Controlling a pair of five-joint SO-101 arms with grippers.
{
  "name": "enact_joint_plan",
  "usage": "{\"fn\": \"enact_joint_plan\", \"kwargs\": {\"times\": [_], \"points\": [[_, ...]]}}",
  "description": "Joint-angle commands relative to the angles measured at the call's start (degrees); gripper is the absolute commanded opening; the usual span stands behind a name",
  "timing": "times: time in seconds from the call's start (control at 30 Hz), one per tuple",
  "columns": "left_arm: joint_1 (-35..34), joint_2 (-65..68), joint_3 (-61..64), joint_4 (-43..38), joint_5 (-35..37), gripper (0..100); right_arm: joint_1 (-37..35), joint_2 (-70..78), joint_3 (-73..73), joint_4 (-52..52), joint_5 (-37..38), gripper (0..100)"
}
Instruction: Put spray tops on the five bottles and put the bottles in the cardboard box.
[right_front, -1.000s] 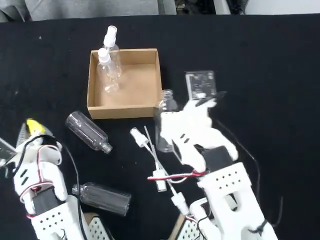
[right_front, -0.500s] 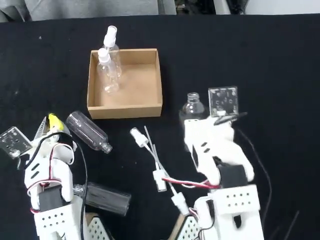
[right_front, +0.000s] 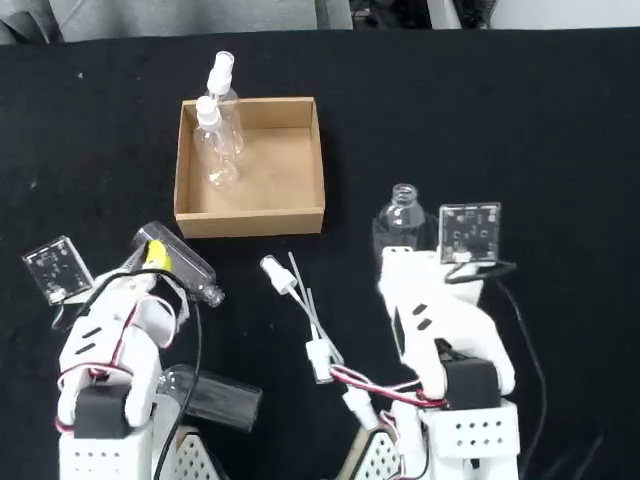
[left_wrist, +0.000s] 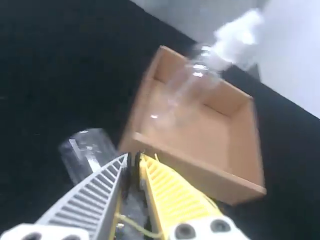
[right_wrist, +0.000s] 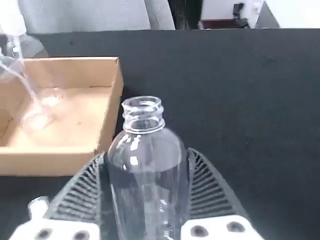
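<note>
Your left end effector (left_wrist: 134, 160) risks rolling the lying bottle (right_front: 180, 262).
It's nearly closed, empty; your right end effector (right_wrist: 146, 165) clamps an uncapped bottle (right_wrist: 143, 135) upright beside the cardboard box (right_front: 249, 218).

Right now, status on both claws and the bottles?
Left claw shut, at a lying clear plastic bottle. Right claw shut on an upright, topless clear plastic bottle. Two topped bottles in the brown cardboard box; white spray tops loose between arms.
</note>
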Motion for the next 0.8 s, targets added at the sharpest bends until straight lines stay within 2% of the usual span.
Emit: {"fn": "enact_joint_plan", "kwargs": {"times": [0.0,0.17,0.4,0.6,0.77], "points": [[4.9,3.5,-8.7,3.1,1.1,3,3.7,-1.5,-0.5,-0.2,-0.7,1.2],[9.1,14.7,-14.1,3.3,3.5,3,3.8,-1.5,-0.5,-0.2,-0.7,1.2],[16.7,30.2,-21.7,8.4,8.2,3,4.1,-1.5,-0.5,-0.3,-0.5,1.2],[21.6,41.9,-23.1,5.9,8.3,3,4.1,-1.9,1.1,-2.4,-0.3,1.2],[22.0,48.6,-23.4,1.4,8.4,3,4.1,-1.9,2.2,-4.2,-0.3,1.2]]}}
